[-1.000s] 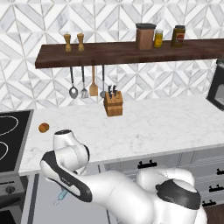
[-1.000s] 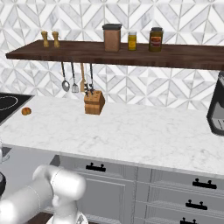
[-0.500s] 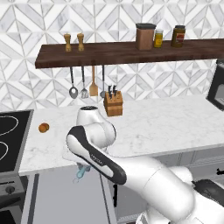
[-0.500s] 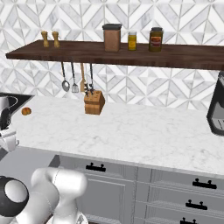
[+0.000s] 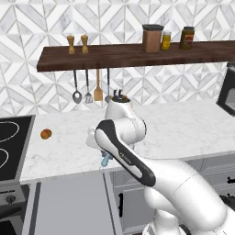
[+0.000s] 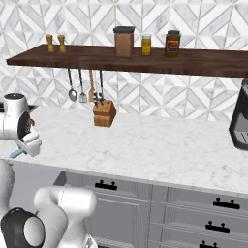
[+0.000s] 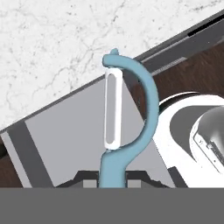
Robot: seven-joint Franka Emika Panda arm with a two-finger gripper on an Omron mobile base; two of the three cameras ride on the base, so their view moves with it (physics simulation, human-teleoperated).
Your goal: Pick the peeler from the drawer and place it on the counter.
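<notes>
Marble counter (image 5: 183,128), claw (image 7: 112,178) gripping peeler (image 7: 127,113)

Glossy white rounded arm links; dark grey bands at the joints; bulbous white shoulder with a black cap.

I worked in a kitchen: marble counter (image 6: 145,145), stove (image 5: 11,142), knife block (image 6: 104,115), utensils (image 6: 81,87) hung under a jar-lined shelf (image 6: 126,55).

Open marble counter (image 5: 183,128) lies right of the arm, with the knife block (image 6: 104,114) and small orange fruit (image 5: 45,134) well apart.
</notes>
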